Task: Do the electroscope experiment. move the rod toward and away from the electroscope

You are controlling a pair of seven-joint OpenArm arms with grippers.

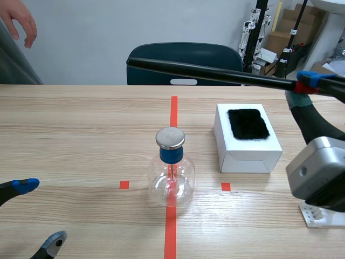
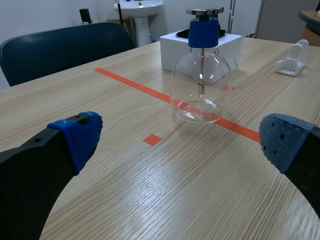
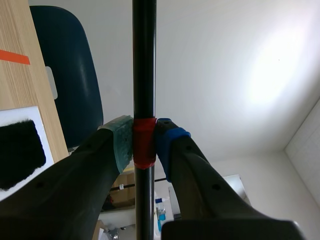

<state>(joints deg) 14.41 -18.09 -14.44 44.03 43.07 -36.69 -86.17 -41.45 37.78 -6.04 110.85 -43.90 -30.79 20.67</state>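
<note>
Rod [image 1: 205, 73]: one, black, held level in the air, well apart from the electroscope.
Electroscope [image 1: 171, 170]: one glass flask, upright mid-worktop [image 1: 81, 135].
Right claw [image 1: 304, 82]: clamped on the rod's red band.
Left claw [image 1: 40, 212]: fingers apart, empty.
Progress: rod lifted; the passes toward and away look undone.
Other: one white box [image 1: 248, 148] topped by one black fur pad [image 1: 248, 123].

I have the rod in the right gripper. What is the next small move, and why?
Probably lower the rod so that its free end comes near the metal disc on top of the electroscope. The right gripper is shut on the rod at its red band, but in the scene view the rod is held high, with its free end well clear of the disc.
</note>
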